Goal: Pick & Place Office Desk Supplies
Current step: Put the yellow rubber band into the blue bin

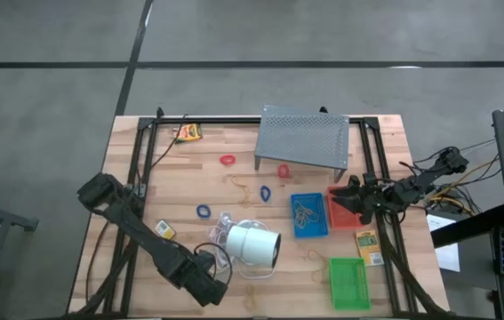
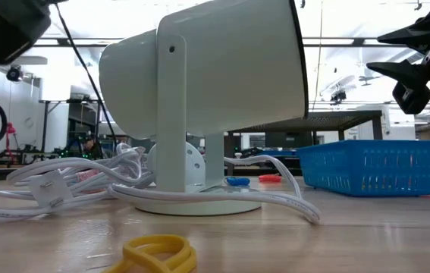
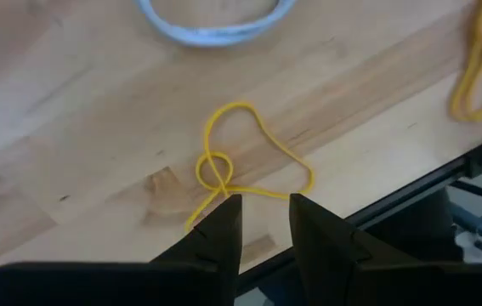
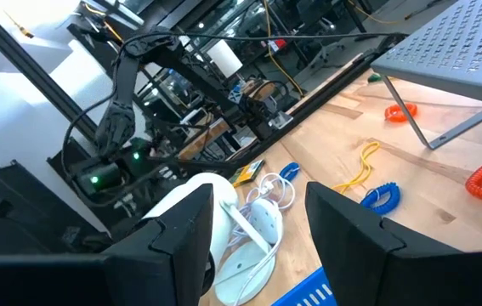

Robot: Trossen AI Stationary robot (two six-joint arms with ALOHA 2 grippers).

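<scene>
Left hand (image 3: pixel 264 223) narrowly parted, empty, over twisted yellow rubber band (image 3: pixel 239 166) near white cylinder (image 1: pixel 253 244). You lower, straddle knot, pinch. Right hand (image 4: pixel 253 217) part open, waits over red tray (image 1: pixel 344 207).

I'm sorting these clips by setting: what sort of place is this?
Probably a robotics lab or workshop: a wooden slatted table on a bare grey concrete floor, ceiling strip lights above, and cable-strung equipment racks behind.

Grey concrete floor (image 1: pixel 47 107) surrounds the wooden table (image 1: pixel 207 182); ceiling lights glow overhead.
</scene>
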